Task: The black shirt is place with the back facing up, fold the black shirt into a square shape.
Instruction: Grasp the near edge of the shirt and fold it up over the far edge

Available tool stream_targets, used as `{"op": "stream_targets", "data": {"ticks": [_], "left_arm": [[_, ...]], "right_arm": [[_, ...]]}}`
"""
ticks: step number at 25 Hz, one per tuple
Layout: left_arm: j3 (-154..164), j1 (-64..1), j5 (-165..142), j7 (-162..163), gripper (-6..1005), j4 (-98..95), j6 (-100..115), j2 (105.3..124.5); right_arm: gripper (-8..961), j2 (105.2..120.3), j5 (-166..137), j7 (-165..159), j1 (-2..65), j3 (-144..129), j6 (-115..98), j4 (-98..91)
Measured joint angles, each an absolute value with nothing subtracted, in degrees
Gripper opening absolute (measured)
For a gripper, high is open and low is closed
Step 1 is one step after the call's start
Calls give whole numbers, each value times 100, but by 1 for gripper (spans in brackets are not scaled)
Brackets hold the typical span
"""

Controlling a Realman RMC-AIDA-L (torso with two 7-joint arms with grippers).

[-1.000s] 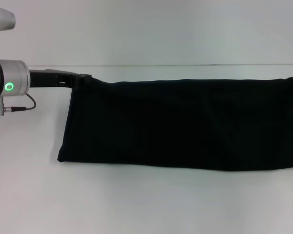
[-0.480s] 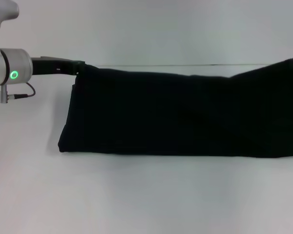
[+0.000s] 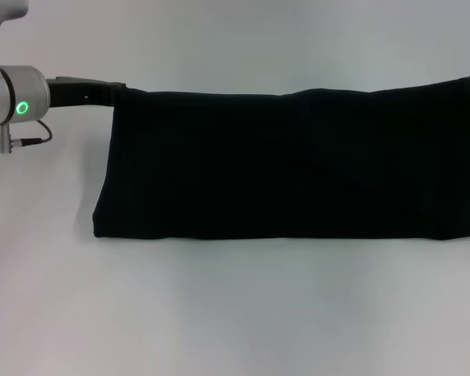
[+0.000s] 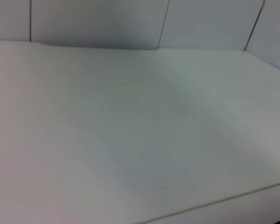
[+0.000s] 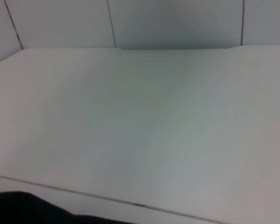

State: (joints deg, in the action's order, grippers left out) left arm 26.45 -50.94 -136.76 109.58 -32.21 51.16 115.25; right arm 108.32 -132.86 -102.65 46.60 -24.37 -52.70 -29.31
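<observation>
The shirt hangs stretched in a wide black band across the white table, its lower edge on the surface. The left gripper pinches its upper left corner. The right gripper is cut off past the picture's edge, so its grip cannot be told; the right wrist view catches only a dark scrap of cloth.

Black shirt higher, top edge level.
</observation>
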Motion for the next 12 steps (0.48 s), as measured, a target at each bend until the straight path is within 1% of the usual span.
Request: {"op": "stream_targets", "data": {"ticks": [4, 7, 9, 10, 12], "left_arm": [[2645, -5125, -13674, 10889, 7, -3058, 4914, 11551], [2645, -5157, -13674, 10873, 7, -2957, 4819, 11557], [2650, -5170, -13674, 10869, 7, -2930, 4735, 11596], [2652, -5176, -13674, 10867, 8, -2926, 4646, 11649], [2652, -5186, -13674, 10867, 43, -2926, 4582, 11673]], "right_arm": [[60, 10830, -13283, -10209, 4713, -2484, -5085, -2733], [64, 10875, -13275, -10224, 4736, -2537, -4963, -2705], [66, 10906, -13273, -10244, 4759, -2558, -4857, -2686], [67, 10910, -13272, -10246, 4770, -2564, -4824, -2671], [69, 10915, -13273, -10252, 4796, -2580, -4750, -2627]]}}
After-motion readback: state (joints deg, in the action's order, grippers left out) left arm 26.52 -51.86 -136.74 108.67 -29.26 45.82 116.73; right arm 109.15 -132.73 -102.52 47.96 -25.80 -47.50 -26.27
